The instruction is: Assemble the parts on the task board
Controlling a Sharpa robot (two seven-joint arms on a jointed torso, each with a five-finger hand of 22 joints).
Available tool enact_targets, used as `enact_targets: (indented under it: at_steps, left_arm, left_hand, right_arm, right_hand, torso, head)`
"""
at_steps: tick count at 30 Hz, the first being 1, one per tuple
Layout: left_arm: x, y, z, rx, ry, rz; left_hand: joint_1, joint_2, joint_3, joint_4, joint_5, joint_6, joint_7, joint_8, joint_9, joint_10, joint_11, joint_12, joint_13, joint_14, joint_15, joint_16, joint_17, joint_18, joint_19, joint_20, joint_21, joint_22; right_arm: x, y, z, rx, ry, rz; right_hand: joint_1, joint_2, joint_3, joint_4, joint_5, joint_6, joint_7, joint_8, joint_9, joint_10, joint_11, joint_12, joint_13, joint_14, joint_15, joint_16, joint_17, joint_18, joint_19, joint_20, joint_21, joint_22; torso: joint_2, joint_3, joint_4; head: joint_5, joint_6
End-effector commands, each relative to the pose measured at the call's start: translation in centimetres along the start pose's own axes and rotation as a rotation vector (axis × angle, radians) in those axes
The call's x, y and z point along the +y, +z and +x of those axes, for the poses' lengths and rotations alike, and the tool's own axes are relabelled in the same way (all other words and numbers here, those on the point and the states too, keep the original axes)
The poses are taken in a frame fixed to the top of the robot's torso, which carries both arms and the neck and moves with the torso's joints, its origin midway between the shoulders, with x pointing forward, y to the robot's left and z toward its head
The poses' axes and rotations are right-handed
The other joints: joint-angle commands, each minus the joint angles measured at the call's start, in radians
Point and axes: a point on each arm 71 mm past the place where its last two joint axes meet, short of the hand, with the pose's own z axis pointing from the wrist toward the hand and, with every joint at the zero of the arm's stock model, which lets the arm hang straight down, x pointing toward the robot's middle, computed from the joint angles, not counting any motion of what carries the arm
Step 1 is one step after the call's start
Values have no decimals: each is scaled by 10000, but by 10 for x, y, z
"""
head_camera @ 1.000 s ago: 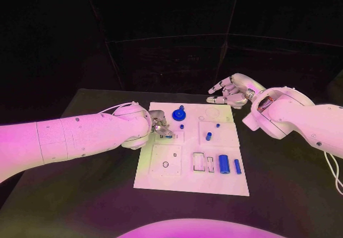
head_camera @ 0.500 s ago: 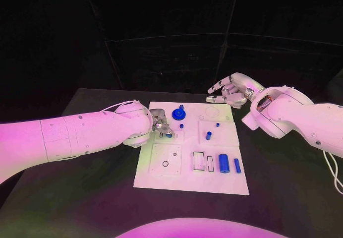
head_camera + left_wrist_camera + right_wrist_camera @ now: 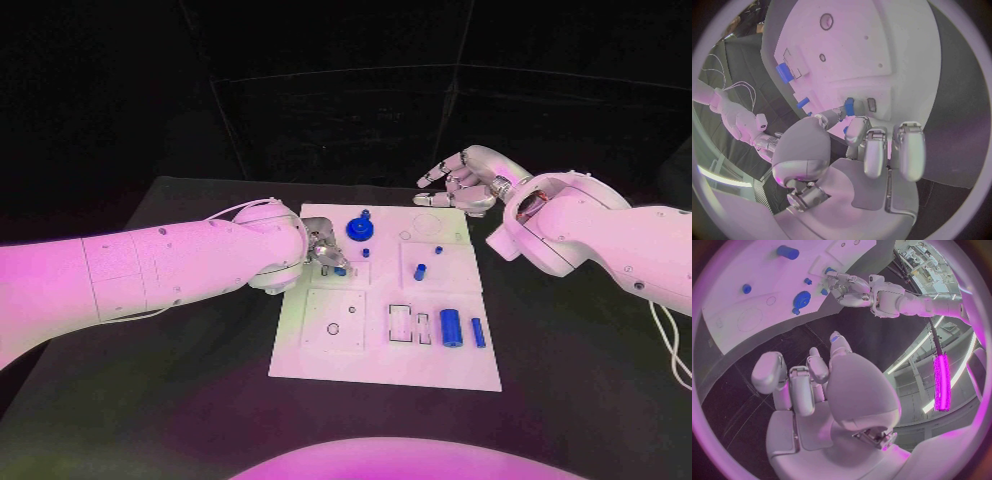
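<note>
Since a second ago your left hand (image 3: 320, 250) has barely shifted, pinching a small blue peg (image 3: 849, 106) over the task board (image 3: 346, 360) near its left edge. Judging by the gear (image 3: 361, 233) seated and two blue cylinders (image 3: 450, 328) lying loose, much remains. Your right hand (image 3: 462, 180) hovers spread, empty, beyond the board's far edge above the tabletop (image 3: 577, 350).

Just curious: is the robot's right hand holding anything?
No, empty. The right hand hovers beyond the task board's far edge, fingers apart, nothing between them.
</note>
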Motion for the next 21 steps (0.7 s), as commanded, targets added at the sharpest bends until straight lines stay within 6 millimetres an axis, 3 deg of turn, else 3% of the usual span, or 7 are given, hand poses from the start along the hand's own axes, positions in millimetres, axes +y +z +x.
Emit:
enact_targets:
  at_steps: [1, 21]
  left_arm:
    - [-1, 1, 8, 385, 36, -45]
    - [-3, 2, 7, 219, -58, -20]
  left_hand:
    - [-133, 21, -210, 117, -32, 104, -11, -13, -23, 83, -16, 68, 42, 1074, -71, 31, 2634, -108, 337, -66, -14, 1147]
    - [-608, 58, -1006, 531, -30, 391, -87, -83, -88, 257, -77, 312, 293, 1074, -121, 31, 2634, -131, 397, -115, 38, 1257]
  right_arm:
    - [2, 1, 0, 71, -39, -43]
    - [2, 2, 1, 113, -45, -31]
  right_hand:
    - [-4, 10, -52, 18, 47, -32, -12, 34, 5, -85, 14, -48, -10, 751, -37, -65, 1420, 88, -73, 0, -57, -9]
    - [4, 14, -64, 22, 51, -32, -14, 44, 4, -104, 12, -65, -30, 746, -39, -80, 1399, 98, -100, -1, -86, -67]
  torso:
    - [-5, 0, 7]
    - [-5, -6, 6]
  head:
    - [-13, 5]
    - [-40, -13]
